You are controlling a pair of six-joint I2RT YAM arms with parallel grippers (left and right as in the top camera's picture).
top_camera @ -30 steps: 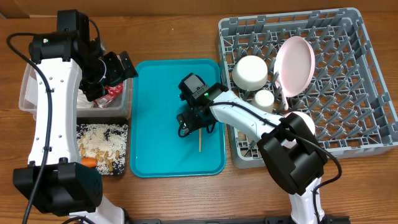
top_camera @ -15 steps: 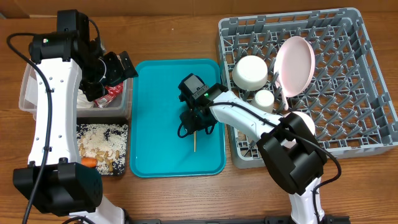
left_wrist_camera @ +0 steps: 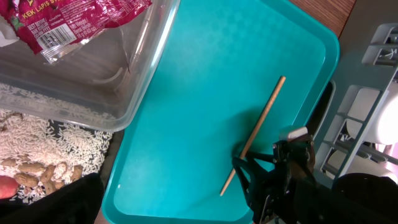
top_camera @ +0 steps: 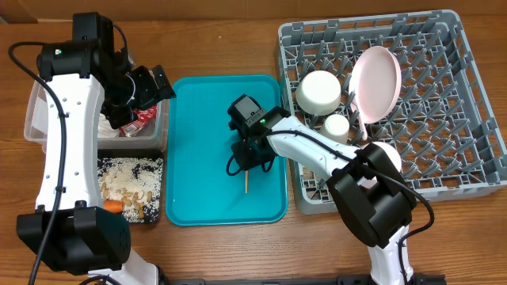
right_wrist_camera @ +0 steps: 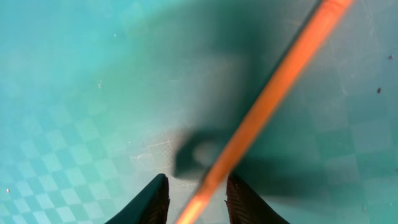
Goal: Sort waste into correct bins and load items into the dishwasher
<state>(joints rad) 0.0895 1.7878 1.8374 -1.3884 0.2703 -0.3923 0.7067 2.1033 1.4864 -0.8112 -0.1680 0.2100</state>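
While wrapper (left_wrist_camera: 74,22) reads "KEK LAPIS", left pincer (top_camera: 144,93) gapes, right pincer's (right_wrist_camera: 199,194) chopstick (right_wrist_camera: 280,74) hold unclear.

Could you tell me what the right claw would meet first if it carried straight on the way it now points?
The thin wooden chopstick lying between the fingers of the right claw, then probably the teal plastic tray just beneath it.
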